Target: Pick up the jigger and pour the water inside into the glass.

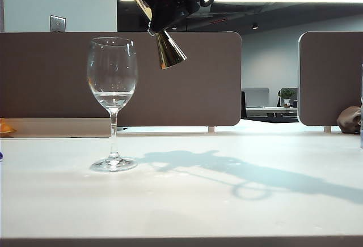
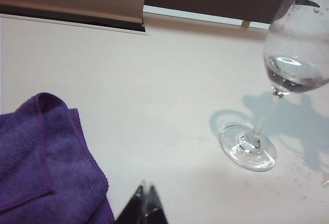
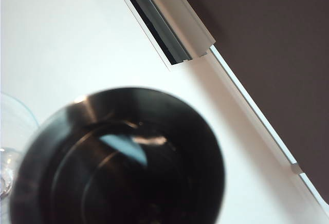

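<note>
Two grippers are mine, and only one is working. My right gripper (image 1: pixel 170 0) is hanging high over the table (image 1: pixel 187 196), above and a little to the right of the glass (image 1: pixel 112 97), and it is gripping the jigger (image 1: pixel 168 49) tightly. In the exterior view the jigger is tilting, its gold lower cone pointing down and to the right, apart from the rim of the glass. My right wrist view is showing what that view does not: the dark open mouth of the jigger (image 3: pixel 123 157), blurred and filling about a third of the picture, with a clear curved edge of the glass (image 3: pixel 13 131) just beside it. I cannot tell if any liquid is inside the jigger.

My left gripper (image 2: pixel 144 208) is resting low, near the table, with its dark fingertips pressed together and gripping nothing. Only this left wrist view is showing the purple cloth (image 2: pixel 46 162) lying beside the left gripper. It is also showing the glass (image 2: pixel 288 80) from closer, standing upright on its round foot, with the water (image 2: pixel 295 72) sitting in the bottom of the bowl. The exterior view is confirming the water (image 1: pixel 113 97) low in the bowl.
</note>
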Tool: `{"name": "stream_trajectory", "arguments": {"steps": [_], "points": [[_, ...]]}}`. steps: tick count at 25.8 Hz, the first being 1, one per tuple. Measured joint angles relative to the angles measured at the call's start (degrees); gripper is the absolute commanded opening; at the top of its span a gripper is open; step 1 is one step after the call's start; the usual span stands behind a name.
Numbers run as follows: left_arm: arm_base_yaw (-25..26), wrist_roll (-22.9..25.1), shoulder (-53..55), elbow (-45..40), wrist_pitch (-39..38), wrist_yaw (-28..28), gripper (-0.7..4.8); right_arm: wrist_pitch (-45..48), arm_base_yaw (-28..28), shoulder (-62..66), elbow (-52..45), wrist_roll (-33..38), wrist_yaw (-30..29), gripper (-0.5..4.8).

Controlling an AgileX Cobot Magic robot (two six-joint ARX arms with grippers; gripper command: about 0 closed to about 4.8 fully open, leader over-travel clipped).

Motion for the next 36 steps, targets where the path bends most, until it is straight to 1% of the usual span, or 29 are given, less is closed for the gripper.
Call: {"name": "stream_trajectory", "arguments": {"steps": [12, 23, 36], "points": [[0.0, 0.0, 0.0, 0.0, 0.0, 0.02, -0.05, 1.09, 1.16, 2.45, 0.04, -1.84, 0.24, -0.06], [0.0, 0.0, 0.0, 0.0, 0.0, 0.02, -0.05, 1.05, 2.19, 5.62, 5.01, -6.27, 1.38, -0.06], [0.0, 0.0, 0.0, 0.0, 0.0, 0.04, -0.05, 0.96, 2.14, 5.81, 4.98, -18.36, 1.46, -0.06]]}}
